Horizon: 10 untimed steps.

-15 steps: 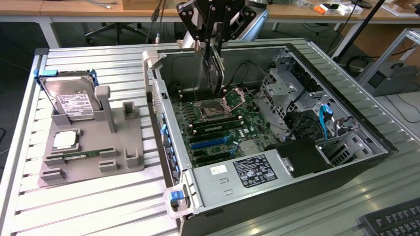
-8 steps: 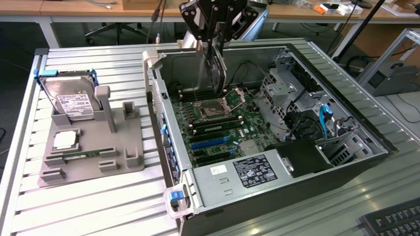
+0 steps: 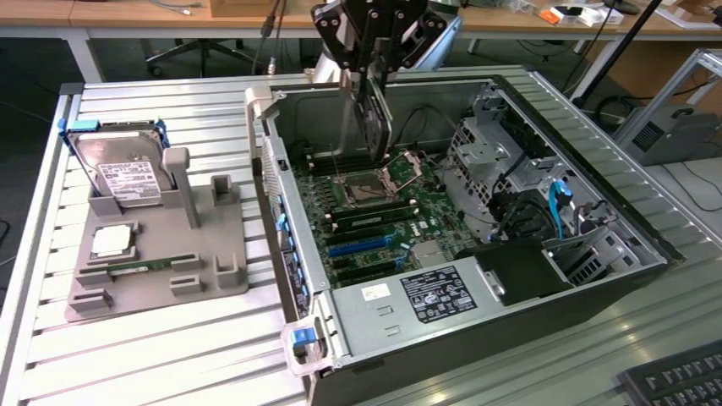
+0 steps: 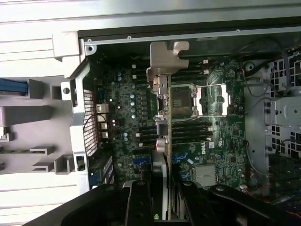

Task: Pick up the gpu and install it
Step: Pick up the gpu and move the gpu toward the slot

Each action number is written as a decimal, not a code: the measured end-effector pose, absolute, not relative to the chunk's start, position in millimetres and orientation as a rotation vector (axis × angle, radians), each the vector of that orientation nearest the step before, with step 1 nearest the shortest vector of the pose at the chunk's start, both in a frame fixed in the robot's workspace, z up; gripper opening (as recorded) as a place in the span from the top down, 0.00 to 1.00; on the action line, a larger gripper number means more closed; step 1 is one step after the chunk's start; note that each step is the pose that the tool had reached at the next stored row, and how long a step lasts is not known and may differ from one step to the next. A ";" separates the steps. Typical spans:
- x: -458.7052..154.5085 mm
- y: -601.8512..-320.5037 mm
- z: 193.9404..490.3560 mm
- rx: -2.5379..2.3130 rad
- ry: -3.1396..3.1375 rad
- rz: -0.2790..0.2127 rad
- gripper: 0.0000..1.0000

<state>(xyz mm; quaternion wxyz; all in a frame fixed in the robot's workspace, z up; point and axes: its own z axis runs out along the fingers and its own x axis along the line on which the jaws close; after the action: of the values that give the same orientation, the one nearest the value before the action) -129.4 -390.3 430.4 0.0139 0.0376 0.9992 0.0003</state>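
My gripper hangs over the open computer case, shut on the gpu. The card is held on edge, pointing down, with its lower edge above the motherboard near the CPU socket. In the wrist view the gpu runs edge-on away from my gripper, a thin green board with its silver end bracket at the far end. The blue expansion slots lie farther toward the front of the board.
A grey parts holder sits on the slatted table at the exterior view's left, carrying a silver hard drive, a CPU and a green RAM stick. The power supply and drive cages crowd the case. A keyboard lies at the front right.
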 end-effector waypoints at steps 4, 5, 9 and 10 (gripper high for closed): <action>-127.4 -390.2 430.4 0.117 3.112 0.001 0.73; -126.9 -390.2 430.3 0.117 3.112 0.001 0.73; -124.9 -390.2 430.3 0.117 3.112 0.001 0.73; -124.5 -390.3 430.3 0.117 3.112 0.001 0.73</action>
<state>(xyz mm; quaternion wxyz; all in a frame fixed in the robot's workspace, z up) -124.5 -390.3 430.3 0.0139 0.0376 0.9992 0.0003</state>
